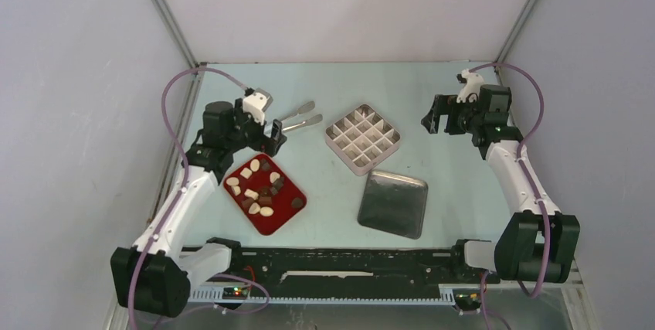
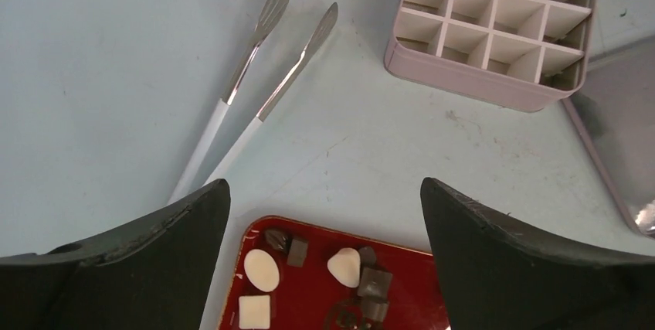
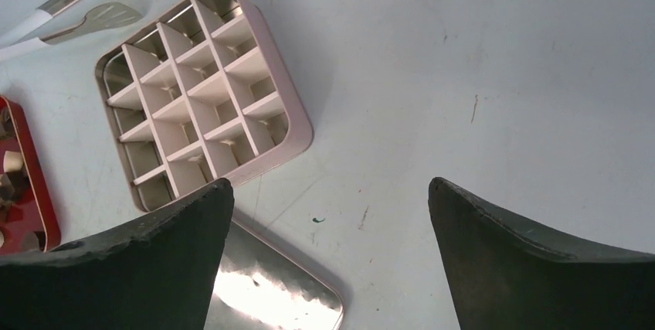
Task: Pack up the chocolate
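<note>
Table (image 1: 448, 98): pale blue.
Lid (image 1: 393, 203): metal, flat, just beside the box.
Box (image 1: 362, 138): white grid, centre.
Tray (image 1: 279, 226): red, left of the box.
Left gripper (image 1: 272, 135): jaws spread, above the tray's far edge.
Right gripper (image 1: 437, 119): jaws spread, right of the box.
Tongs (image 1: 301, 120): beyond the tray.
Chocolate (image 1: 259, 191): on the tray.

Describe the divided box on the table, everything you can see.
The divided box is a shallow square tin, pale pinkish outside with rounded corners, metallic inside. White dividers split it into a grid of small square cells, all looking empty. It sits open and flat on the table, mid-table, turned diamond-wise. The metal lid lies just off its near corner; contact unclear.
</note>
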Motion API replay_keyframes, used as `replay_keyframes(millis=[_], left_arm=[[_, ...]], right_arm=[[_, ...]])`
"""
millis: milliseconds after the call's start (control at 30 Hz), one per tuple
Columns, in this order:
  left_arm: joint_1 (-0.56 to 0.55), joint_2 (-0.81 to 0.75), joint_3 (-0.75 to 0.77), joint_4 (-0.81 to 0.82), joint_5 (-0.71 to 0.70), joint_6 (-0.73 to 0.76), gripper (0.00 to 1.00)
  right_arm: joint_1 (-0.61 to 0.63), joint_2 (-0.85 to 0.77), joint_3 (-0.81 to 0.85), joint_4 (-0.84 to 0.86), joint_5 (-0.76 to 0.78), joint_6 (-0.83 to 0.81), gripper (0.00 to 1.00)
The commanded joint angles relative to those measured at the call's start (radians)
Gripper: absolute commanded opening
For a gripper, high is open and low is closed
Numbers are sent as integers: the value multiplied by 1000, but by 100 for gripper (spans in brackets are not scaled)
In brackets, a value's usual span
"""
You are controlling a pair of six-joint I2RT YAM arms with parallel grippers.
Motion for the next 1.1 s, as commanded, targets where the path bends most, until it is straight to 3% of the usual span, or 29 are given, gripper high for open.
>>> replay_keyframes(millis=[0,233,400,733,1067], left_arm=[[3,85,134,-21,-17,114,95],[3,331,353,-112,-59,142,81],[11,509,496,-179,-141,277,79],[102,844,823,-385,-45,368,75],[109,993,885,-490,5,456,67]], right_arm=[[-5,-2,7,38,19,20,100],[-62,-47,-14,19,-140,-93,100],[-68,-83,-29,6,-196,-146,98],[-72,-104,-45,4,-231,-160,96],[-73,-83,-45,7,-240,-166,96]])
